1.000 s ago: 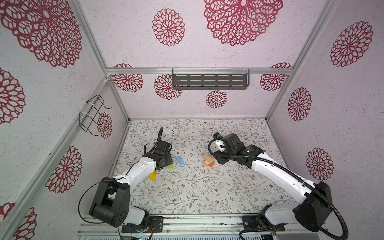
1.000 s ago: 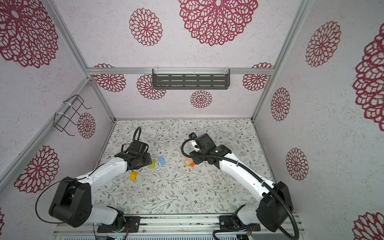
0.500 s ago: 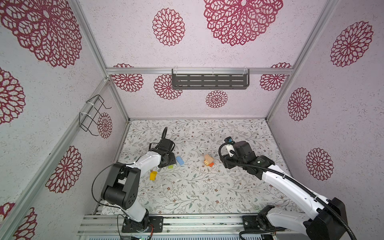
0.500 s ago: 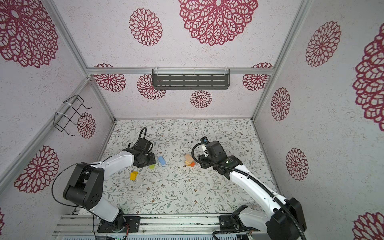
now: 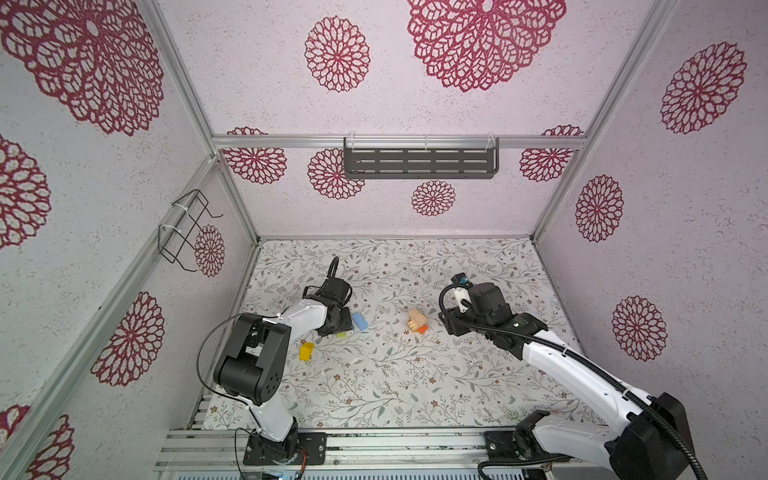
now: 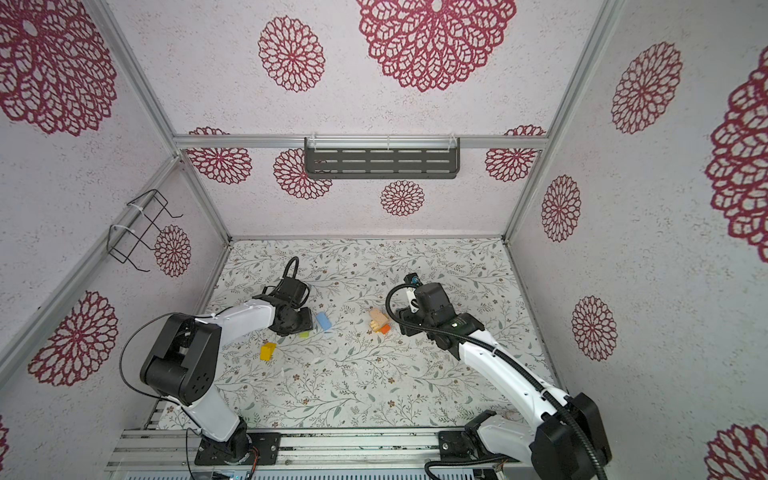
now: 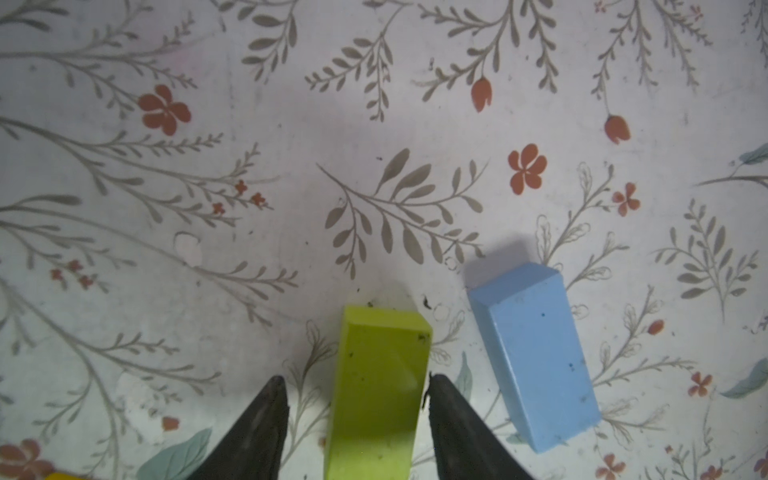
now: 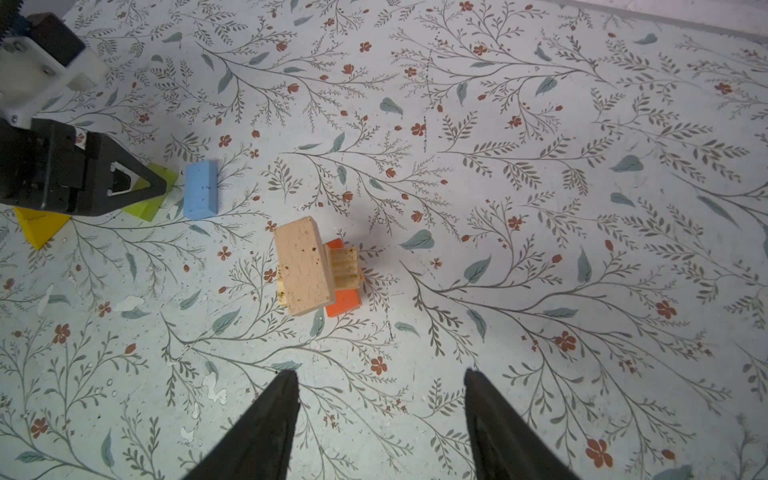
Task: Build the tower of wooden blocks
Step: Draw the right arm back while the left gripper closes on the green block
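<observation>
- Your left gripper [image 7: 357, 380] is released, its jaws astride the green block [image 7: 380, 395]. One finger [image 7: 453, 415] is right at the block's edge, while the other [image 7: 262, 424] stands off, with bare surface [image 7: 249, 124] showing between. I judge it is lined up to take the block across its narrow width, the way that fits the jaws.
- The green block lies flat on the surface. The blue block [image 7: 536, 353] is just beside it but apart, and that gap gives the finger room to come down without nudging the blue one.
- The yellow block [image 5: 306, 351] lies near them, toward the left arm's base, and nothing is touching it.
- The wood block tower [image 8: 307, 266] stands near the middle of the surface, well apart from those three loose blocks. It has an orange-red block at the bottom, a grooved tan piece on that, and a plain tan block on top that sits off to one side.
- Your right gripper [image 8: 380, 395] is released and empty. It hangs beside the tower without touching it, and I take it that it is keeping clear so the left arm can bring the next block.
- Mind the off-centre top block, because a heavy set-down could tip it.
</observation>
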